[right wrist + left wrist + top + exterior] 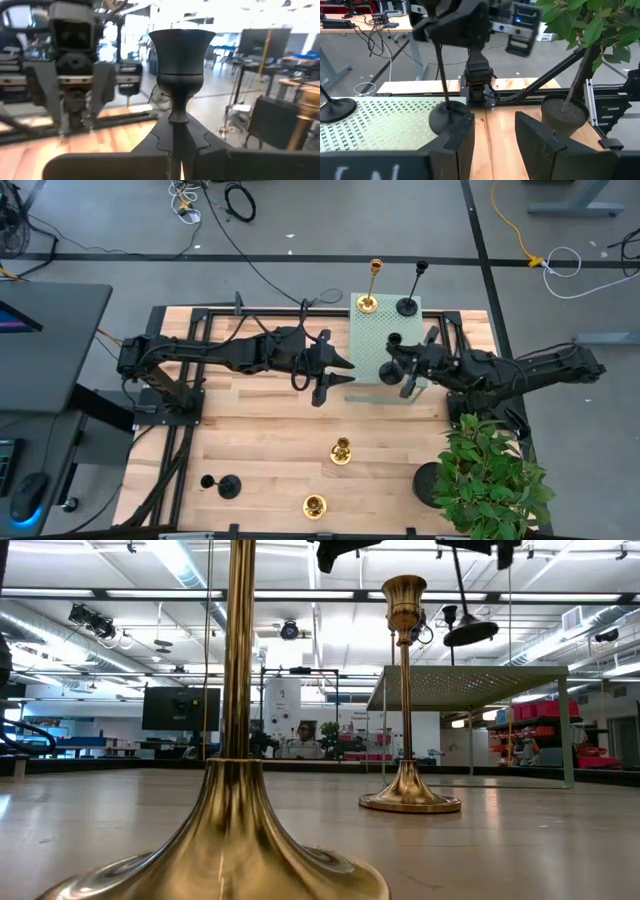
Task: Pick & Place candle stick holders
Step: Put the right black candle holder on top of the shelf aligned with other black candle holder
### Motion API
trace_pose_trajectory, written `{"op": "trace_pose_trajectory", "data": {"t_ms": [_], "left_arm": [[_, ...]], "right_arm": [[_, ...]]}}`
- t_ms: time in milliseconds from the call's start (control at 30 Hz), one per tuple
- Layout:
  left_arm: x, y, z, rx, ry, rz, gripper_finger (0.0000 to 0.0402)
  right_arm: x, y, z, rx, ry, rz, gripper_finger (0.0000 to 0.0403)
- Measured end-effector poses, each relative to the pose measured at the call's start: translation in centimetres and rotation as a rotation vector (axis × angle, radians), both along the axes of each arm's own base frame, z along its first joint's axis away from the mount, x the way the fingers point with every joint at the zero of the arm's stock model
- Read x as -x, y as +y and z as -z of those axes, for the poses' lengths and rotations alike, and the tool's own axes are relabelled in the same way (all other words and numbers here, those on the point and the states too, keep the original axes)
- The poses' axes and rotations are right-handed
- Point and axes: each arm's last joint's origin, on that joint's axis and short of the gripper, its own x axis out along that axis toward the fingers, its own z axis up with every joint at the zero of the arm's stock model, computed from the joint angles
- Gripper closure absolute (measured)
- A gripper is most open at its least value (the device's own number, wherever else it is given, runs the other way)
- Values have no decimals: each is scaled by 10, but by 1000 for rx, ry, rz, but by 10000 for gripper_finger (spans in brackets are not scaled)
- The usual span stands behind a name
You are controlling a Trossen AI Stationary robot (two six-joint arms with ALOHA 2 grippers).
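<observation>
The right gripper (pixel 176 142) is clamped on the stem of a black candlestick (pixel 181 70), holding it over the near edge of the green perforated stand (pixel 372 340); its base seems just clear of the surface. The left gripper (pixel 492 137) waits beside the stand, fingers apart. Another black candlestick (pixel 409 300) and a gold candlestick (pixel 369 295) stand at the stand's far edge.

The right gripper (pixel 451 22) clamps the stem of a black candlestick (pixel 446 112) whose base hangs above the perforated green platform (pixel 375 127).
</observation>
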Motion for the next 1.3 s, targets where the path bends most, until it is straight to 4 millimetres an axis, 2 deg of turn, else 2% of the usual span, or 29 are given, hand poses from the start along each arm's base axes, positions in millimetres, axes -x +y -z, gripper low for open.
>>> {"op": "trace_pose_trajectory", "data": {"t_ms": [233, 600, 1300], "left_arm": [[0, 0, 0, 0, 0, 0, 259], [0, 0, 0, -1, 1, 0, 259], [0, 0, 0, -2, 1, 0, 259]], "right_arm": [[26, -11, 12, 28, -49, 114, 399], [50, -34, 27, 73, -90, 253, 401], [64, -79, 38, 22, -111, 307, 401]]}}
